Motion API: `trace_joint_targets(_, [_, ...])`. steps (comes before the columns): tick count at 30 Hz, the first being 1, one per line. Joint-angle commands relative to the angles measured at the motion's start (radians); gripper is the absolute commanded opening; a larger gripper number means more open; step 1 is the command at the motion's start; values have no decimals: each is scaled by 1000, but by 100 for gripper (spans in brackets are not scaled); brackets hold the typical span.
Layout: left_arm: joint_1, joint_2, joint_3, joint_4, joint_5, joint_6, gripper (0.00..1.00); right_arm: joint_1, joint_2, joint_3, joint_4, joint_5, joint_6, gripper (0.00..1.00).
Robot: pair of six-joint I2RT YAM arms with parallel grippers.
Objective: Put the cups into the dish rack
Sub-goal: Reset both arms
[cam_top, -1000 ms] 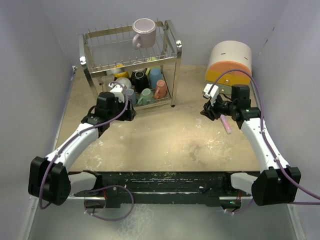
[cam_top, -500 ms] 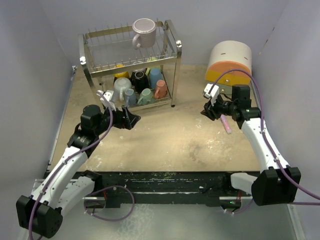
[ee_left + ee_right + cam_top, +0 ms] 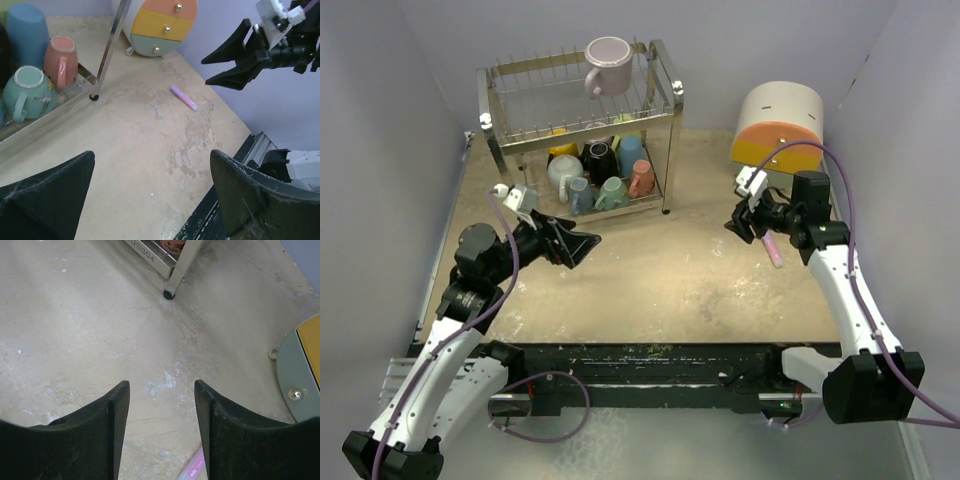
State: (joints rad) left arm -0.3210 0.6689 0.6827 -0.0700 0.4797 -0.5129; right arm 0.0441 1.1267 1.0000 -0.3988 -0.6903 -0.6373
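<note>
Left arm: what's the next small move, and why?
Probably retract the left gripper toward its base and park it. Its jaws stand wide open and empty, and the cups in view all sit in the dish rack, the lilac cup on the top tier; nothing looks left to pick.

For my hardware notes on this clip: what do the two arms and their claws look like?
Both match. The left arm and right arm have white shell links between bulky black joint housings, with a lilac cable looping along each. The left claw and right claw each have two matte black tapering fingers and a small white camera block behind them. No markings legible.
</note>
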Motion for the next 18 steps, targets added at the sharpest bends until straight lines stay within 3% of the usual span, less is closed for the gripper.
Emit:
trace_joint_targets(1, [6, -4, 92, 22, 44, -8, 99, -15, -16, -12, 25, 0, 26, 58])
trace_joint_targets(18, [6, -53, 242, -102, -60, 20, 99, -47, -56, -1, 13, -11, 23, 61])
